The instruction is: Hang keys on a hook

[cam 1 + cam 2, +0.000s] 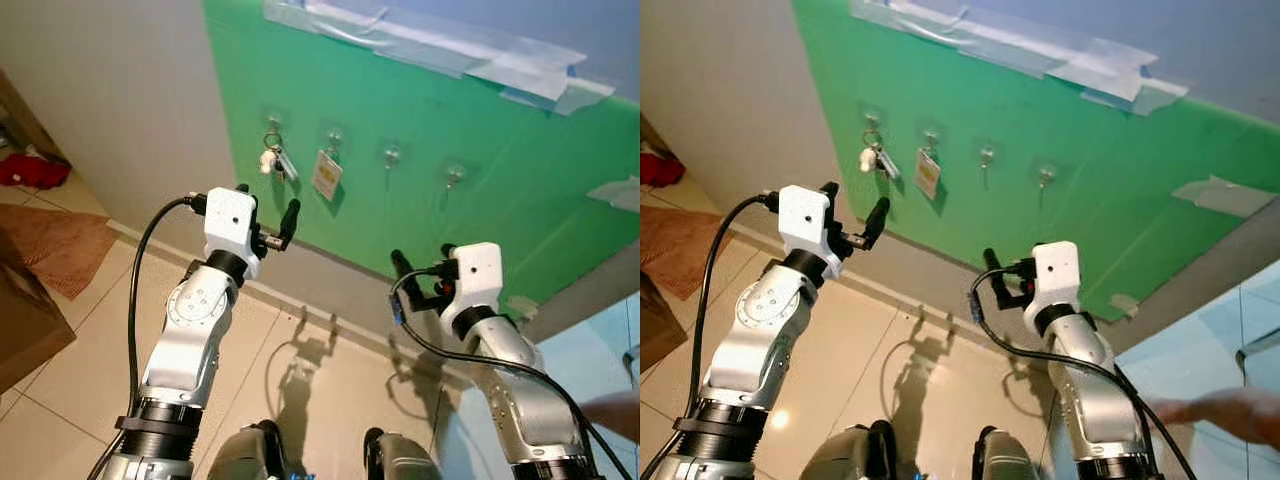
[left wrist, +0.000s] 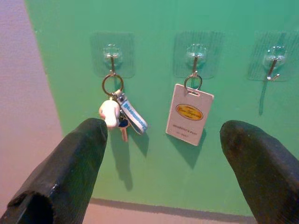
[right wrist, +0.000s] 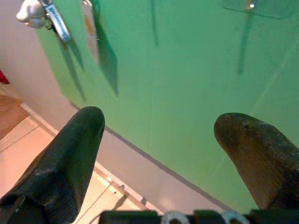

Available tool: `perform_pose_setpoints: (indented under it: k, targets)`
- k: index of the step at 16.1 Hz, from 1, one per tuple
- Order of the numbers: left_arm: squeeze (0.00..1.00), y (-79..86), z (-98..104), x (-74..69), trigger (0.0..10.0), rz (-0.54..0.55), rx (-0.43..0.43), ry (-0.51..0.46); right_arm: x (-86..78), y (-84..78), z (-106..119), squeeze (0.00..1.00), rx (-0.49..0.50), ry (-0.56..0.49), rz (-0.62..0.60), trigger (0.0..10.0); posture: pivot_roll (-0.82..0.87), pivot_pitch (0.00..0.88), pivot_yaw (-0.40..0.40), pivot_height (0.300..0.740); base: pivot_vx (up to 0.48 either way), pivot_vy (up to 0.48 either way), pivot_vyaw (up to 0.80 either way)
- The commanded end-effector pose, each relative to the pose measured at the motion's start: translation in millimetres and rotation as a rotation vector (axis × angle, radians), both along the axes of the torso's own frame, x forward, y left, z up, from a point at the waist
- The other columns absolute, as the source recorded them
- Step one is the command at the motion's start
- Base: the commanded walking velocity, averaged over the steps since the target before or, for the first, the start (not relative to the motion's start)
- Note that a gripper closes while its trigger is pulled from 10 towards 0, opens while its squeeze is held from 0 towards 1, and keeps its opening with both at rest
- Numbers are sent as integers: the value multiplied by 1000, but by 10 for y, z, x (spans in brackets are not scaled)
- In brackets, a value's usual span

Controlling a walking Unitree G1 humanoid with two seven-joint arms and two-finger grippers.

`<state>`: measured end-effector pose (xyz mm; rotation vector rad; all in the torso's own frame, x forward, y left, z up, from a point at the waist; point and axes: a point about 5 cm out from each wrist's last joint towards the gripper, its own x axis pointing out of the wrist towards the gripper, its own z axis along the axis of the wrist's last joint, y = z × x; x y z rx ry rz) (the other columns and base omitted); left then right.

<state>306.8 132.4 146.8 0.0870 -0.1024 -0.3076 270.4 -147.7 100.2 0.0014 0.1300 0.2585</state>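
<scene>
As seen from head views, keys (image 1: 274, 160) already hang from leftmost hook (image 1: 272, 122) on green panel (image 1: 480, 200), long axis vertical. Left gripper (image 1: 266, 213) nearer: just below keys, apart from them, fingers spread wide, empty. White card tag (image 1: 326, 175) on next hook, two further hooks bare. Right gripper (image 1: 422, 268) lower, well apart from keys, fingers spread, empty. Judgement: hanging looks done; next move likely left gripper backing straight away from panel.

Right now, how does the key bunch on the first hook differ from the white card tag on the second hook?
The key bunch is a cluster of several pieces: a white fob, a blue-lettered strap and a small key. The card tag is one flat white rectangle with a gold oval. The bunch hangs nearest the green panel's edge; the tag hangs beside it. Both hang by metal rings from clear stick-on hooks.
</scene>
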Motion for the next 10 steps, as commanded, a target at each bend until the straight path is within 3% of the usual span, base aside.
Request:
perform_pose_setpoints:
  k: [1,10]
  targets:
    - [0,-42,40,-32,10000,-24,0,-1,-10,7,-16,0,14,1,13,10000,-133,101,-11,740,0,476,0]
    - [0,-130,49,-62,10000,-95,1,42,-109,48,-107,8,35,29,10,10000,-154,118,15,740,0,444,0]
